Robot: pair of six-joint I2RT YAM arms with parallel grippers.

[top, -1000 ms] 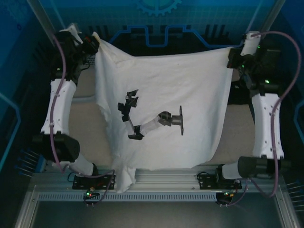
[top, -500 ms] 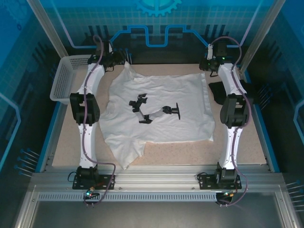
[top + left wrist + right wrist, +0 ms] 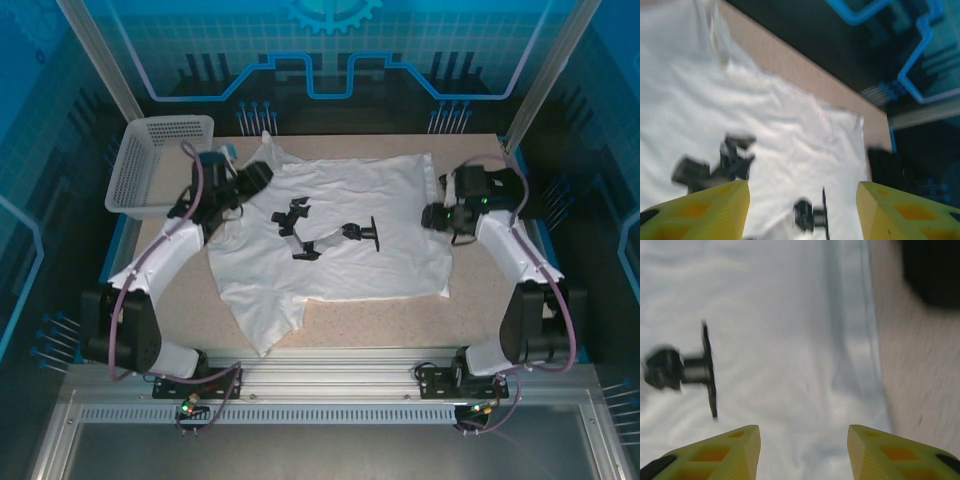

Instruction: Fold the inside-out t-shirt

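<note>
Your left arm (image 3: 150, 265), white-shelled with black joints and a purple cable along it, bends out to its own left at the elbow, then slants forward and inward. It ends in the black left gripper (image 3: 255, 178), pointed toward the middle. Its yellow fingertips (image 3: 715, 207) stand wide apart, with nothing pinched between them. Your right arm (image 3: 515, 255) mirrors that pose, elbow pushed out to the right, and the black right gripper (image 3: 435, 217) faces inward, its yellow fingertips (image 3: 890, 452) likewise spread and gripping nothing.
</note>
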